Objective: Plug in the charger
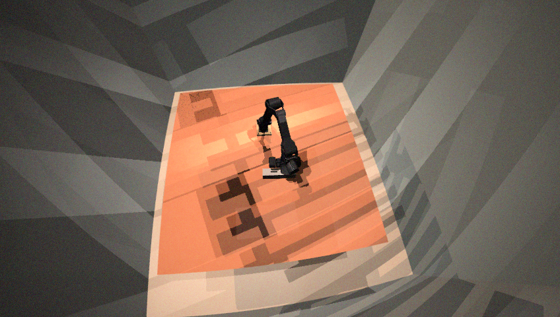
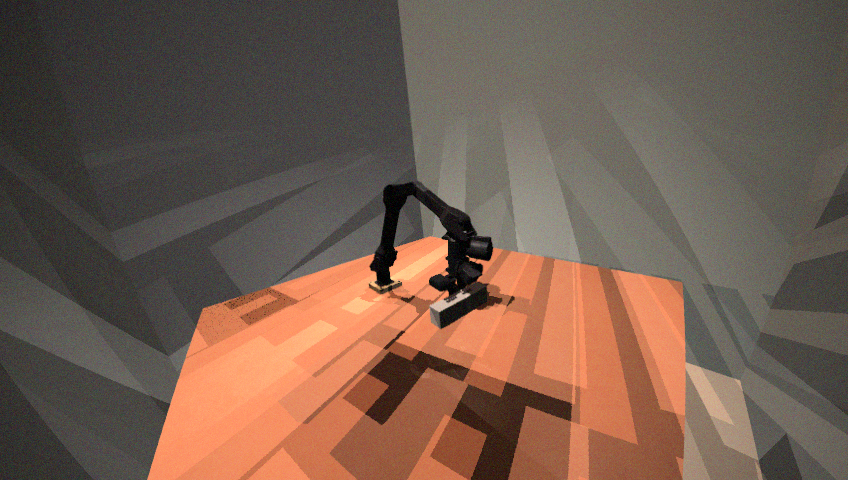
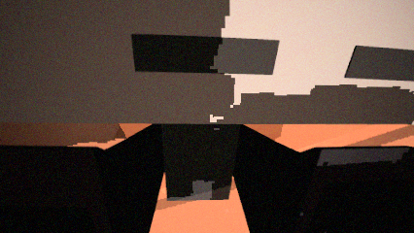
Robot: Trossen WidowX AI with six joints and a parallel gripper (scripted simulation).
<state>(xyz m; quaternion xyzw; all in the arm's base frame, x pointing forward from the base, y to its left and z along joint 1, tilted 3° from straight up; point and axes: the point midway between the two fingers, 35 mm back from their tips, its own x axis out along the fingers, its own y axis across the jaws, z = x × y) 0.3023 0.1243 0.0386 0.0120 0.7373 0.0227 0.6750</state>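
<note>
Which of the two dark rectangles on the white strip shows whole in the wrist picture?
The left-hand dark rectangle on the power strip: all four corners show, while the picture's edge cuts off the right-hand one.

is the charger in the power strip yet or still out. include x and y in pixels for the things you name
Cannot tell: the end effector (image 3: 197,126) grips the charger (image 3: 200,162), but its prongs are hidden.

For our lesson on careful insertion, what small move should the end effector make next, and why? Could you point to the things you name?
Probably a small shift toward the power strip (image 1: 269,173) (image 2: 447,310) (image 3: 311,21), before any push down: the wrist view shows the charger (image 3: 200,155), gripped, beside the strip's near edge, short of the dark outlet patches.
</note>
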